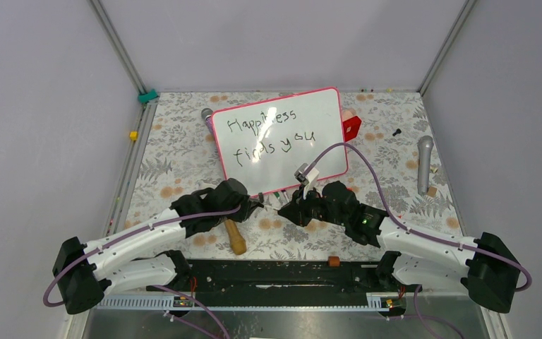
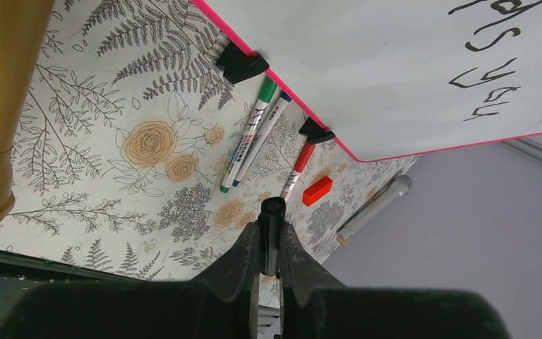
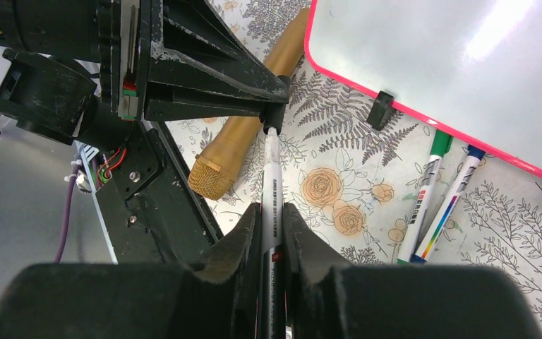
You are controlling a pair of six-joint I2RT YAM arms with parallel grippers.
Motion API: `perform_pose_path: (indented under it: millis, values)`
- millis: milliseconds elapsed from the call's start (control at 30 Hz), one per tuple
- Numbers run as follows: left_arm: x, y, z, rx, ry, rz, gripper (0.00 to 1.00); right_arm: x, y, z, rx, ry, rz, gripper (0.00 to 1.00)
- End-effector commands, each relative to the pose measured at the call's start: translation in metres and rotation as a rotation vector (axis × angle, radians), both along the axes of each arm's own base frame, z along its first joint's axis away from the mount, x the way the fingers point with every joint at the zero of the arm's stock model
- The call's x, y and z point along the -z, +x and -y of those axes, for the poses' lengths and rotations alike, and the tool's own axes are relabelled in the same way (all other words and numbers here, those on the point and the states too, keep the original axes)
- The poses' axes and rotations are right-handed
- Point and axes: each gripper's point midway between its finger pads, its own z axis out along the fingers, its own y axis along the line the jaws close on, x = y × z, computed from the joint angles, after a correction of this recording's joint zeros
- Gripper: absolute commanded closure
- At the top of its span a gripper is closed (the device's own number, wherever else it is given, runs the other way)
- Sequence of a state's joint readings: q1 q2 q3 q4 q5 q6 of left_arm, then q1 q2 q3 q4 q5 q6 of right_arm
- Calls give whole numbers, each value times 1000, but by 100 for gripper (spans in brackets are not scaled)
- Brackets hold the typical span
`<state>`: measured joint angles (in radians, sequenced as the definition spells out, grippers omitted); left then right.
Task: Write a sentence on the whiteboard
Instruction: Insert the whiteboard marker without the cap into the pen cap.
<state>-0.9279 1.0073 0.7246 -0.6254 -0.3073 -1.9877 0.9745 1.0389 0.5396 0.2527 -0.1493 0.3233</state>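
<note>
Top external view: whiteboard, pink-framed, lying tilted on the floral table from centre frame toward 12 o'clock. The sentence reads "Happiness finds you" in two black lines, all words present, with glare across the middle letters. Left gripper and right gripper stand nose to nose just off the board's 6 o'clock edge; how their jaws stand is not readable here. Gold microphone lies at 7 o'clock of the board, silver microphone well apart at 3 o'clock. Left wrist view: the left claw is together, clamped on a small black cap at 6 o'clock of the frame. The board fills the 1 o'clock corner with the tail of the writing showing, and two black clips sit on its edge. Green marker, blue marker and red marker lie loose on the table beside that edge. Red block lies just past the red marker. Right wrist view: the right claw is together, clamped on the held marker, whose barrel runs up from 6 o'clock. Its tip is at the mouth of the cap in the opposite claw, just above centre frame; whether it is seated cannot be told. Status, as judged: the writing looks finished. What is left appears to be closing the pen and perhaps setting it down with the others.
</note>
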Motion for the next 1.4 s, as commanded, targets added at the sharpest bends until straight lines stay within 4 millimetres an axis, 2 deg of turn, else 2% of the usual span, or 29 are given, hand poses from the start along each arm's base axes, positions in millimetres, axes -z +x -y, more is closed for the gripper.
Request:
perform_pose_path:
  millis: [0, 633, 1367]
  values:
    - [-4, 13, -10, -112, -16, 26, 100, -31, 8, -7, 11, 58, 75, 100]
    - [-6, 15, -5, -104, -57, 24, 100, -25, 7, -7, 6, 50, 64, 100]
    - [-6, 12, 3, -68, -90, 7, 100, -22, 14, -8, 22, 26, 90, 100]
